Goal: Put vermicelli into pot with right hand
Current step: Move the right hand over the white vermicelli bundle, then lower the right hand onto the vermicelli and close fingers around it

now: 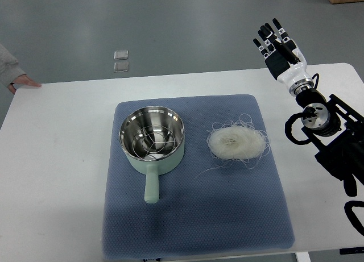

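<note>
Nearest the bottom of the frame, the blue mat [193, 216] has an empty front stretch; its surface looks textured, so thin strands may catch on it. The pot [152, 138] stands left of centre on the mat, its pale green handle [151, 185] pointing toward the bottom edge. It is empty but for a wire rack inside. If the handle gets knocked, I judge the light pot could turn or slide.

Right of the pot, apart from it, lies the vermicelli [236, 141], a loose white nest at the middle of the frame. Stray strands trail off it toward the lower left and upper right. That is the main risk: a grip taken at one edge could lift only part of the bundle, or drag it over the mat. Loose threads might also drape over the pot's rim or fall on the mat during the carry. A pinch from above the middle of the nest looks safer.

Further up, at the upper right, the right hand [280, 49] is raised over the far edge of the tabletop [62, 159], fingers straight and spread, holding nothing. It is well apart from the vermicelli. The left arm does not show.

At the upper left edge, a person's hand [21, 81] rests on the tabletop, away from the work.
</note>
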You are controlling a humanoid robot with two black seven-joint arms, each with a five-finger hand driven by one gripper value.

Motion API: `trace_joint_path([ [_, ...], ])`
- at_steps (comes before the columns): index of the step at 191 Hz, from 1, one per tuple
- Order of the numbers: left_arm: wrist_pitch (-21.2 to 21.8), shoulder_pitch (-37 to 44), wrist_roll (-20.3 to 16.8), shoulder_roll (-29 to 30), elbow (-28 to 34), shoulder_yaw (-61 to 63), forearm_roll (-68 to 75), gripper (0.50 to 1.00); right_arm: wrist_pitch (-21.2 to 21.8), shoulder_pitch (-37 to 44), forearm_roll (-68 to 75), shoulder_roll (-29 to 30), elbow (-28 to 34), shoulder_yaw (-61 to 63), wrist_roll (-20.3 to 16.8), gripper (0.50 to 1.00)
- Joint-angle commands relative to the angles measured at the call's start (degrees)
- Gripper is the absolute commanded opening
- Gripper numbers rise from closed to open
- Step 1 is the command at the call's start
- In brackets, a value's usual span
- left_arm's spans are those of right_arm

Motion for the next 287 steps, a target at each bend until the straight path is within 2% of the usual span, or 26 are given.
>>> trace_joint_path([
  [1,-0.01,0.01,0.01,0.00,-0.16,-0.01,0.10,1.000,-0.02,-0.01,0.00,-0.09,0.00,-0.08,-0.03,0.987],
  [92,-0.01,-0.08,0.01,0.00,-0.25,-0.10,0.10,1.000,0.33,1.48,-1.67,-0.88,0.35,-1.57,-0.82,0.987],
  [119,-0.01,-0.08,0.01,0.00,-0.25,-0.10,0.10,1.000,-0.10,4.38,-7.03,-3.17,0.44,-6.84,-3.72,0.985],
  [152,-0.01,-0.08,0.01,0.00,-0.25,-0.10,0.10,1.000,0.16,13.09,-18.63,-9.41,1.06,-20.29,-7.94,0.987],
  [170,-0.10,-0.08,0.01,0.00,-0.25,-0.10,0.10,1.000,1.57,21.52,-26.54,-13.54,1.23,-33.74,-10.14,0.987],
  [189,-0.10,-0.08,0.01,0.00,-0.34,-0.10,0.10,1.000,8.41,35.31,-28.04,-15.73,1.23,-56.22,-12.86,0.987],
  [211,-0.10,-0.08,0.01,0.00,-0.25,-0.10,-0.16,1.000,14.92,46.65,-28.56,-14.59,2.55,-75.20,-14.71,0.987],
  [221,-0.10,-0.08,0.01,0.00,-0.25,-0.10,-0.16,1.000,15.80,51.40,-28.65,-13.36,4.31,-83.21,-16.55,0.987],
  [240,-0.10,-0.08,0.01,0.00,-0.16,-0.10,-0.16,1.000,16.51,58.08,-28.65,-9.85,8.35,-93.32,-17.79,0.987],
  [260,-0.10,0.01,0.01,0.00,-0.34,-0.10,-0.16,1.000,16.51,61.87,-28.30,-8.26,12.92,-97.11,-18.05,0.987],
  [287,-0.10,-0.08,0.01,0.00,-0.25,-0.10,-0.16,1.000,16.07,62.39,-26.28,-7.47,15.82,-97.28,-21.48,0.987],
])
